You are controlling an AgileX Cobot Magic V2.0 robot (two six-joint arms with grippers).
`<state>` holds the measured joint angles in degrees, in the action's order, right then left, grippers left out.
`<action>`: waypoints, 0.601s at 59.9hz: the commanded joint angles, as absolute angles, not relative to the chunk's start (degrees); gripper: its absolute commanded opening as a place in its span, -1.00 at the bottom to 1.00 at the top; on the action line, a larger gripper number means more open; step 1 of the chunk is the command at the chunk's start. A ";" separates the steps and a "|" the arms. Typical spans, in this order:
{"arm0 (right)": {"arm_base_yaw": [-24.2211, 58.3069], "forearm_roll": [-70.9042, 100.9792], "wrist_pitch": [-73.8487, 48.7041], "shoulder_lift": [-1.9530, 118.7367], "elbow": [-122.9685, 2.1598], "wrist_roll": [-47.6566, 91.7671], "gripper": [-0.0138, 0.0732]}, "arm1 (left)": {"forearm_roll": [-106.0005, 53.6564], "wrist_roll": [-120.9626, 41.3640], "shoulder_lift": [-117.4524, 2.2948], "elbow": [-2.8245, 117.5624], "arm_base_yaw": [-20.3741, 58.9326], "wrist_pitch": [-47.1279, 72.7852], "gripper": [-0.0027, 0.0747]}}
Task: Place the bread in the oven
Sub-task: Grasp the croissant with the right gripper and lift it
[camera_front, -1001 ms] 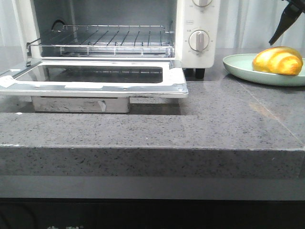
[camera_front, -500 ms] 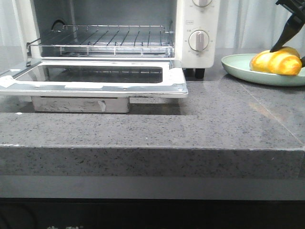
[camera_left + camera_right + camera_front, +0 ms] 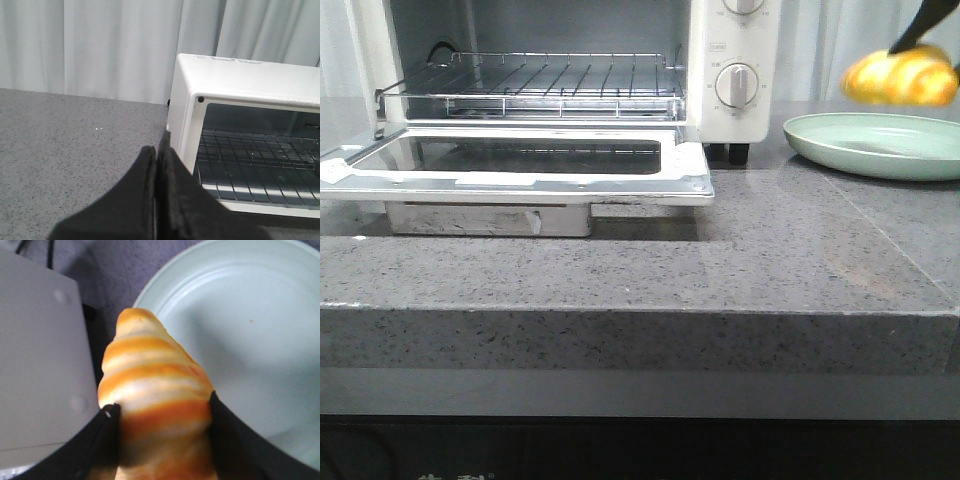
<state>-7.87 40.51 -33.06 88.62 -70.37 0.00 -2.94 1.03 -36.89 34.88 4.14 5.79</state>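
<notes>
Grey speckled stone makes up the counter (image 3: 770,260), the largest thing in the front view, and it carries everything else. On its left half stands the white oven (image 3: 730,70), door (image 3: 520,160) dropped flat toward the camera and the wire rack (image 3: 530,85) bare and exposed behind it. To the right of the oven sits a pale green plate (image 3: 875,145), with nothing on it. Above the plate, clear of its rim, hangs the bread (image 3: 900,80), pinched in the right gripper (image 3: 162,425); the right wrist view shows the two black fingers (image 3: 100,440) pressed against opposite flanks of the striped roll, near its wider end. The left gripper (image 3: 156,170) waits in front of the oven, short of it, its fingers pressed together on nothing.

The risks from here look plain enough. The roll is glossy and tapered, and the fingers hold it by a narrow band, so a quick sideways swing could let it twist or slide out over the counter. The oven's knob panel stands between the bread and the opening, so a straight path would strike it. Coming in too low would catch the open door's edge or the rack's front rail.
</notes>
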 commanded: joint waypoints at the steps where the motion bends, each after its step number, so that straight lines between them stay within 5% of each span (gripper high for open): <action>1: -8.12 41.52 -32.53 82.84 -72.30 0.98 -0.14 | -3.40 1.59 -36.73 36.46 4.09 1.86 -0.98; 22: -7.55 44.27 -35.49 63.76 -58.52 0.98 -0.14 | -3.40 1.59 -36.73 36.46 4.09 1.86 -0.98; 36: 3.46 51.61 -31.94 54.50 -48.98 3.65 -0.14 | -3.40 1.59 -36.73 36.46 4.09 1.86 -0.98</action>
<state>-0.92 46.17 -36.69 57.23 -49.26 1.58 -2.94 1.03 -36.89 34.88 4.14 6.03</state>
